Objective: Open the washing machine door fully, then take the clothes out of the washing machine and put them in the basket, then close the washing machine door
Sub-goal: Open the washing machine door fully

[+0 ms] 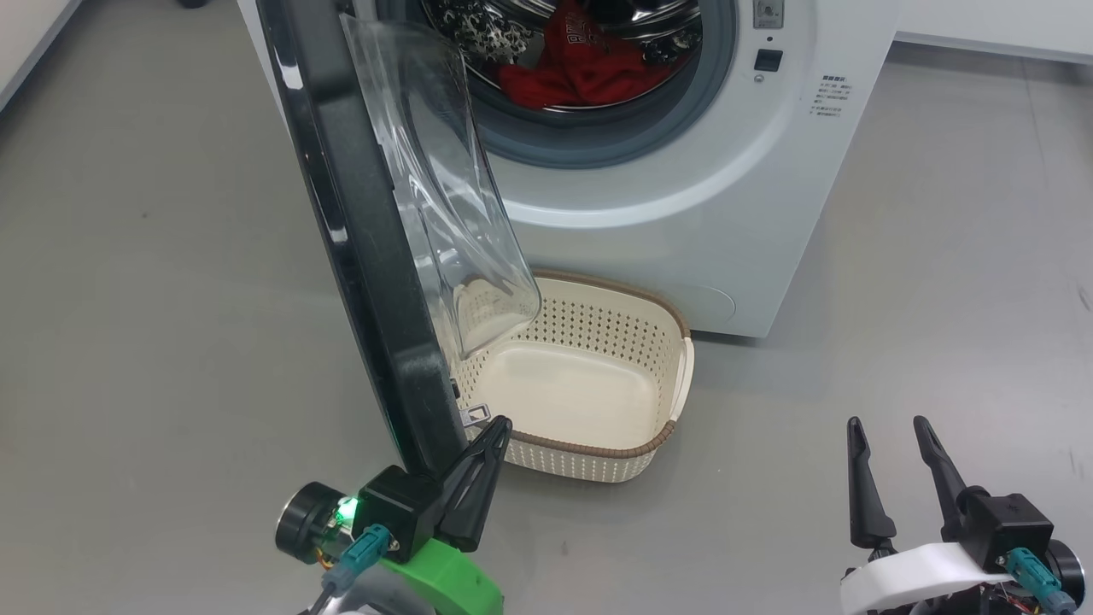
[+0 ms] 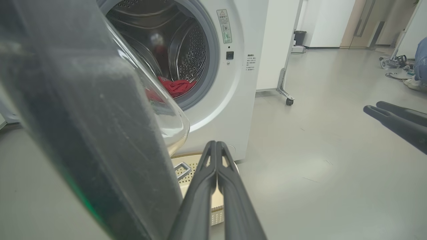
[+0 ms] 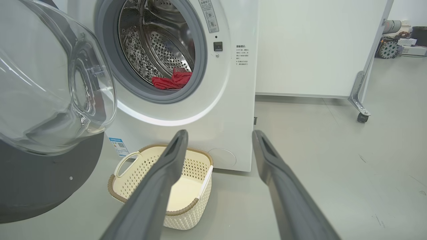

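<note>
Head view: left gripper (image 1: 499, 425), shut, empty, just frame-right of washing machine door (image 1: 359, 256) rim. Farther off, right gripper (image 1: 888, 424) wide.

— Where are you looking from?
— My head looks steeply down over the door (image 1: 341, 213) and basket (image 1: 581, 470). My left wrist sits close against that door; my right, farther back. All three share the washing machine (image 1: 683, 222).
</note>
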Available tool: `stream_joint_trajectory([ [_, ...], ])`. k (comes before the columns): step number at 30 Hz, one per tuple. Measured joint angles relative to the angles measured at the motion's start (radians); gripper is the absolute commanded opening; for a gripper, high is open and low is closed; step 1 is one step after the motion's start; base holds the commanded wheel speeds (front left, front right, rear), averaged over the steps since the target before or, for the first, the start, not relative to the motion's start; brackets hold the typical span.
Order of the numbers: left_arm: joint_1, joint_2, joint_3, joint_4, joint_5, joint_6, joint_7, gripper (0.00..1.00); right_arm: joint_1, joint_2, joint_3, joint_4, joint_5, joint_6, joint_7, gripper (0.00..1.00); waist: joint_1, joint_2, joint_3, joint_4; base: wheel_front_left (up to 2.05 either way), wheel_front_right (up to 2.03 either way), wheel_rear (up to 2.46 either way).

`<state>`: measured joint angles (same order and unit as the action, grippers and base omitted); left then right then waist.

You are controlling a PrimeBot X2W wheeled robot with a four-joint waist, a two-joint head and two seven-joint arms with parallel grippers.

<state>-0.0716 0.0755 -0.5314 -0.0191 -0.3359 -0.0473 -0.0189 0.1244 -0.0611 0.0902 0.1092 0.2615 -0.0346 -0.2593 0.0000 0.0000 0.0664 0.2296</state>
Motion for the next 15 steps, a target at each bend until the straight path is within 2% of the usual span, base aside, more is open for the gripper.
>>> stream_joint_trajectory([
  [15,-0.012,-0.001,0.046,0.081,-0.003,0.025,-0.015,0.00,-0.001,0.002,-0.015,0.000,0.000,0.002,0.000,1.00,0.0000,0.0000,0.007,-0.008,0.00,0.00,0.00],
])
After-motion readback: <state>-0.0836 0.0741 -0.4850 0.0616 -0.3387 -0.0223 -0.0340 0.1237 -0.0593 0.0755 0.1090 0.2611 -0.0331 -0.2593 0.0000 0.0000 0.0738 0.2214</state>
